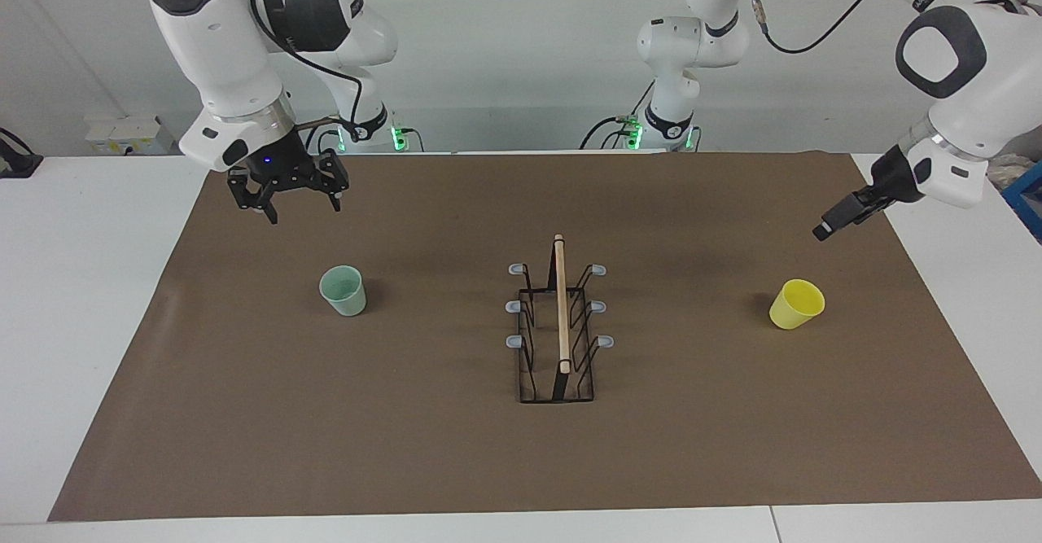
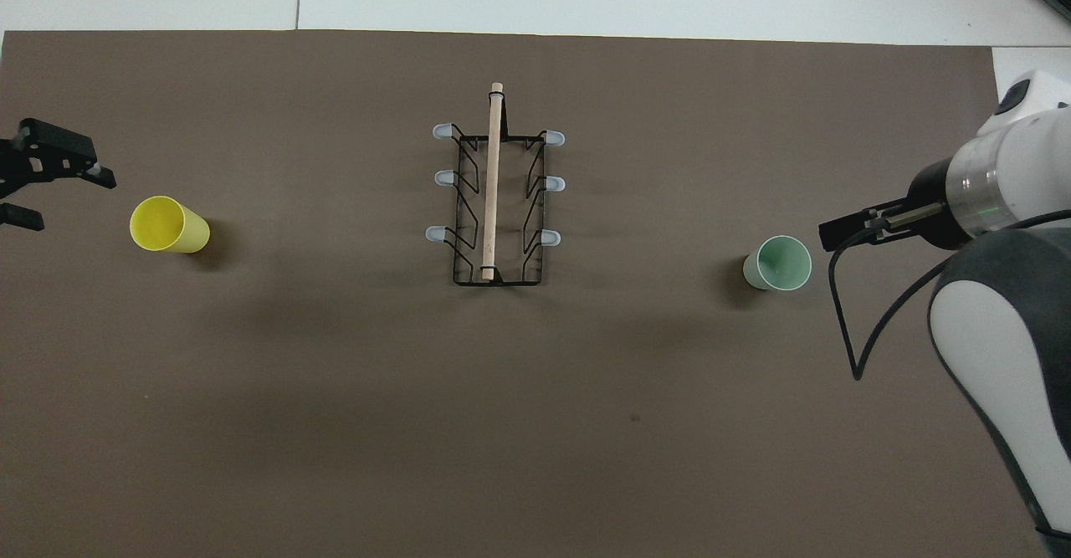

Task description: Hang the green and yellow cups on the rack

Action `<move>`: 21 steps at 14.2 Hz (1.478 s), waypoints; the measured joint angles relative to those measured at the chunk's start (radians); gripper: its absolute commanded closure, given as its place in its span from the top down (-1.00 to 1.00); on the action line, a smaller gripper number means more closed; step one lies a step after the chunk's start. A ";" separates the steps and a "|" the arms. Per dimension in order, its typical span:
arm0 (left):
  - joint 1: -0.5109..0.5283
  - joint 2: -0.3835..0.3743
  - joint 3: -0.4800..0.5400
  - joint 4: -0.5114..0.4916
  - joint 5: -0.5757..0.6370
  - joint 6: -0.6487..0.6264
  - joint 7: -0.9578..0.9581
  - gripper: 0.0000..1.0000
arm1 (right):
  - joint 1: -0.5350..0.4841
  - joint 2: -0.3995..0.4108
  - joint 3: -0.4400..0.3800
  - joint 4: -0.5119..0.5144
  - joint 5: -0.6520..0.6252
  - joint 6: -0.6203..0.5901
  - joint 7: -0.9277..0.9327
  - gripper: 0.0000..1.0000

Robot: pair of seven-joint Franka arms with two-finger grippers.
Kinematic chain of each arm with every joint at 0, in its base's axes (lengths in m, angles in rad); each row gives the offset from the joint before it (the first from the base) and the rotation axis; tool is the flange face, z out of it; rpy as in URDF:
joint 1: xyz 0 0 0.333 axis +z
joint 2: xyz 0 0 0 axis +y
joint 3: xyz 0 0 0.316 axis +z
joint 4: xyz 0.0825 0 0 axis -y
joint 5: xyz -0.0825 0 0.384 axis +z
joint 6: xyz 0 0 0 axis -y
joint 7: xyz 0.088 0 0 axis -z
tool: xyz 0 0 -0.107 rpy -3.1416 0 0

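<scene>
cups, mint green (image 1: pixel 343 291) and yellow (image 1: pixel 796 304), upright beside black wire rack (image 1: pixel 558 331); both claws wide open, empty

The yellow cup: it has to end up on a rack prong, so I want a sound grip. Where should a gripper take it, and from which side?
The yellow cup stands upright, mouth up, with no handle. Probably best to pinch its tapered wall just below the rim, coming in level from the left arm's end of the table, where the open left gripper hangs. That leaves the mouth free for a prong of the rack.

The rack (image 1: pixel 557 325) stands between two cups (image 1: pixel 343 290), well apart from each.
</scene>
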 measured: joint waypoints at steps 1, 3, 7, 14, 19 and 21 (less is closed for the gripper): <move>0.000 0.031 0.014 0.022 -0.019 0.000 -0.061 1.00 | 0.000 0.000 0.000 0.000 0.000 0.000 0.000 1.00; -0.001 0.089 0.038 0.068 -0.072 0.000 -0.199 1.00 | 0.000 0.000 0.000 0.000 0.000 0.000 0.000 1.00; -0.005 0.263 0.137 0.198 -0.200 0.000 -0.443 1.00 | 0.000 0.000 0.000 0.000 0.000 0.000 0.000 1.00; 0.064 0.473 0.171 0.307 -0.310 0.143 -0.686 1.00 | 0.000 0.000 0.000 0.000 0.000 0.000 0.000 1.00; 0.126 0.489 0.182 0.260 -0.372 0.234 -0.720 1.00 | -0.001 0.000 0.000 -0.004 -0.005 -0.002 0.000 1.00; 0.135 0.491 0.185 0.214 -0.410 0.249 -0.721 1.00 | 0.001 0.000 0.002 -0.013 -0.008 -0.004 0.000 1.00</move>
